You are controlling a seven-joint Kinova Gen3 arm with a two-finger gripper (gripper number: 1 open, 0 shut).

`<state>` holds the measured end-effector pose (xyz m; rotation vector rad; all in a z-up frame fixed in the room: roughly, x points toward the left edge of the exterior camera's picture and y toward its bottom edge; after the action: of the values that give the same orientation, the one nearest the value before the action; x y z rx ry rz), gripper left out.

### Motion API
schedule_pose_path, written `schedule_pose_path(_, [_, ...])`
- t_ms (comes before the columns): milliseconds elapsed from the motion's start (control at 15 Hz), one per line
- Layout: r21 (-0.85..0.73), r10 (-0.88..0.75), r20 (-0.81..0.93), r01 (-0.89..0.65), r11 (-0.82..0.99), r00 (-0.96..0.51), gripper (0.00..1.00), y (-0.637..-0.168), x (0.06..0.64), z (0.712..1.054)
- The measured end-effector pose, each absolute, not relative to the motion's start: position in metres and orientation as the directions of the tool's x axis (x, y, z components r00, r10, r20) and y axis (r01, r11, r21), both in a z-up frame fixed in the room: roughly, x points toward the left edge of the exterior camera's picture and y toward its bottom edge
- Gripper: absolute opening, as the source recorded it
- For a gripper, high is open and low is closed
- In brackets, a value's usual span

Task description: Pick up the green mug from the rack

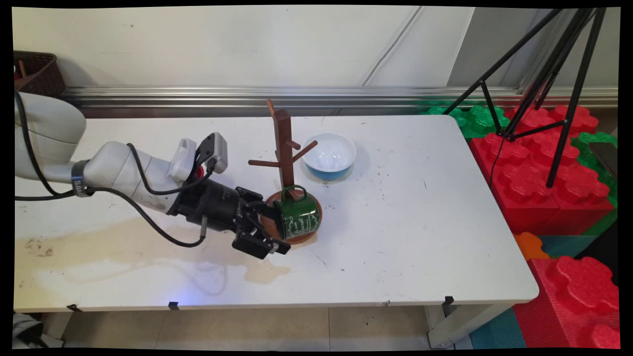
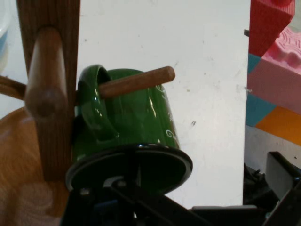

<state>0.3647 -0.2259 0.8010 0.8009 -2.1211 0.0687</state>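
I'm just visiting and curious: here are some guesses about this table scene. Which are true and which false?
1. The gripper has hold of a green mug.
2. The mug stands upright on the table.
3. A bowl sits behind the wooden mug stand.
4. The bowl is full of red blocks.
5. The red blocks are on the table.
1. True: the gripper grips the green mug at its rim.
2. False: it lies tipped sideways over the wooden mug stand, at its base.
3. True: the bowl sits just beyond it.
4. False: it looks empty.
5. False: the red blocks sit beside the table.
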Motion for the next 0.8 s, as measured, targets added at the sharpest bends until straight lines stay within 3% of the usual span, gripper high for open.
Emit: schedule_pose_path(800, [0.209,-0.508,0.756,-0.583,0.785,-0.414,1.00,-0.2232,0.3564,0.7936])
